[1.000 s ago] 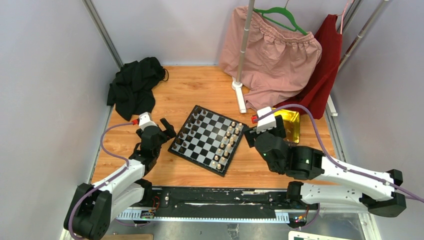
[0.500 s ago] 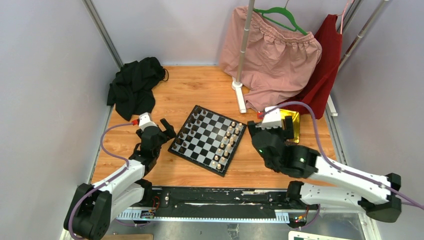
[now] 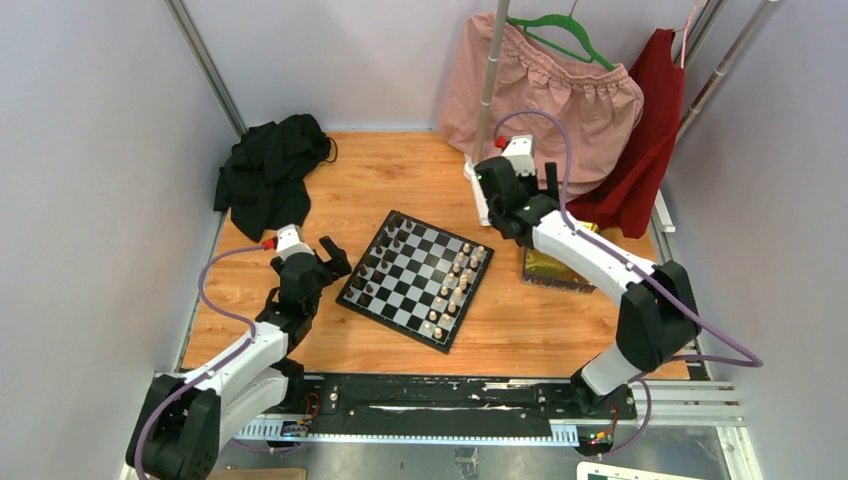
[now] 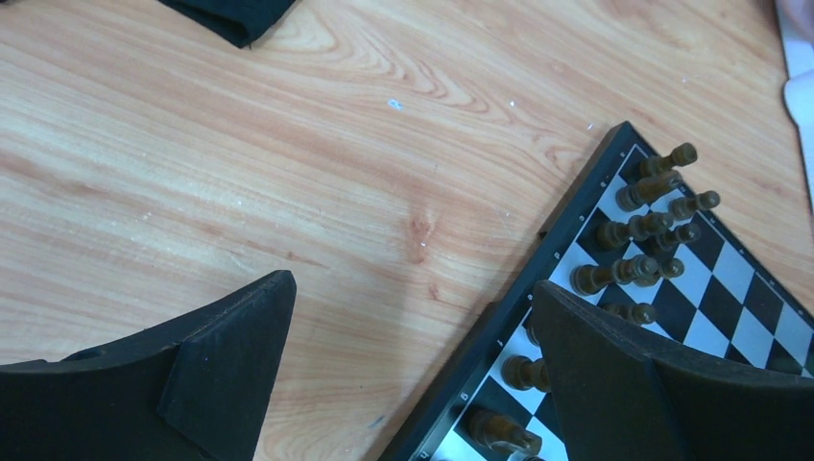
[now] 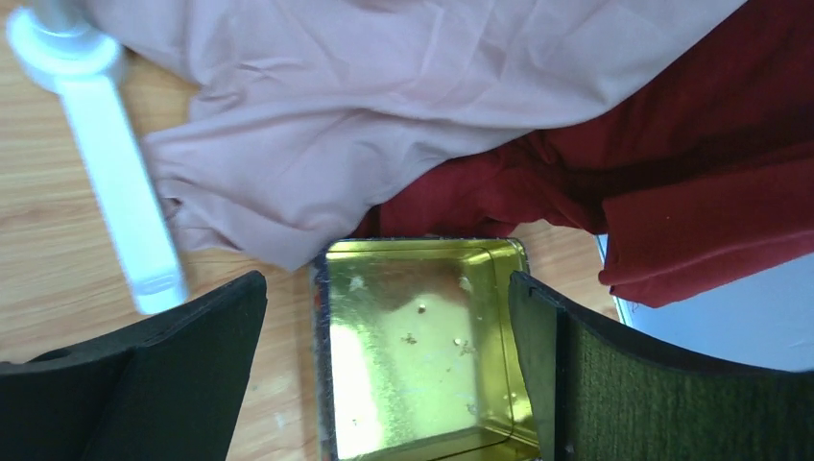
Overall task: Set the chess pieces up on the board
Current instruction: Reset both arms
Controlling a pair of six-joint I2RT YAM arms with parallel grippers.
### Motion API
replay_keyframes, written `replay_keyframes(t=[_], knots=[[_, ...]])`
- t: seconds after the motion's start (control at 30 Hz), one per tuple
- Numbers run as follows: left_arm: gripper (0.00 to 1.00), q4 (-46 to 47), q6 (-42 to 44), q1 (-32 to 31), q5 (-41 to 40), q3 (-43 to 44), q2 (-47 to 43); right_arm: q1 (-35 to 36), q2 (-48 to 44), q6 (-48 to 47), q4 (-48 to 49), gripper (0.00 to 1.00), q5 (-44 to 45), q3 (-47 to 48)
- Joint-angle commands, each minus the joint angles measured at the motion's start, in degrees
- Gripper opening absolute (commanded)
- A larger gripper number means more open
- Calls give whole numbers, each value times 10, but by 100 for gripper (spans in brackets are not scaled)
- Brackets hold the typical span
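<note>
The flat, chequered black-and-white chessboard (image 3: 410, 282) lies in the middle of the wooden counter (image 4: 240, 144). The small dark brown chess pieces (image 4: 638, 229) stand in rows along the side near the left arm. The small pale cream chess pieces (image 3: 447, 291) stand along the opposite side. The middle squares are bare, so the job looks almost done.

The right pincer (image 5: 389, 288) is lifted up and points down at the shiny gold metal tray (image 5: 422, 365), close to the pink cloth (image 5: 384, 96). Its two jaws are spread as wide as they go, and it holds nothing. The tray seems to have only crumbs in it.

The left pincer (image 4: 413, 288) hovers beside a corner of the board. Its jaws are wide apart too, with nothing between them.

The next move is likely a search for any leftover piece. A found piece would need a gentle pinch and a careful drop onto its own square, without bumping its neighbours. Whether every piece is on the right square is too small to tell.
</note>
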Motion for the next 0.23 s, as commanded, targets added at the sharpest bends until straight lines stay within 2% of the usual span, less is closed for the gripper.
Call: replay_keyframes(t=[0.0,0.1,0.2], knots=[[100,-8,12,-4,-26,-7,-32,-77,4,4,12,97,-65,10],[100,-70,7,-4,-55,13,-48,-109,-24,-4,11,86,-112,-12],[100,-142,-8,-5,-66,43,-59,-118,-64,-5,6,89,-138,-36]])
